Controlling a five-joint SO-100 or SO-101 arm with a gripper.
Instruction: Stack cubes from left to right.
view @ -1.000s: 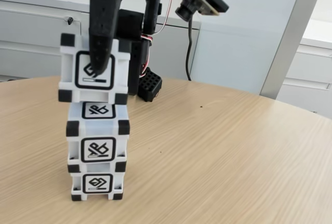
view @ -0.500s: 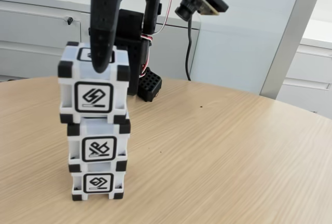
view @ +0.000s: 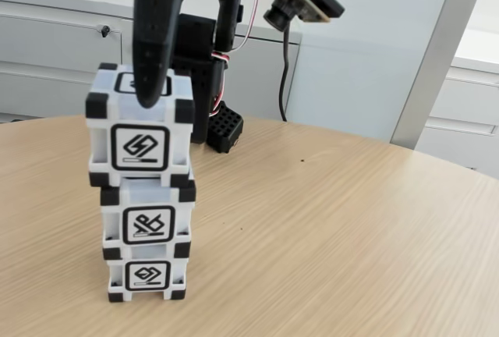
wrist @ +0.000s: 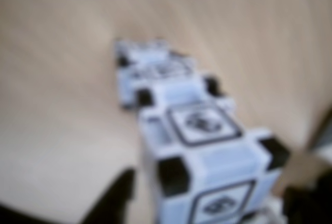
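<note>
Three white cubes with black corners stand in one upright stack on the wooden table at the left of the fixed view: top cube, middle cube, bottom cube. My black gripper hangs straight over the stack. Its near finger overlaps the top cube's upper front edge; the far finger is hidden behind the cube. The blurred wrist view looks down the stack, top cube nearest. There the gripper straddles that cube, open, with a gap at each dark finger.
The arm's black base and a small black perforated block sit just behind the stack. The wrist camera juts out at the upper middle. Bare tabletop stretches right of the stack; grey cabinets stand beyond the table's far edge.
One second ago the top cube hung higher with the finger across its front face. It has dropped onto the middle cube and sits squarely; the finger is at its upper edge. The last half second shows almost no movement.
</note>
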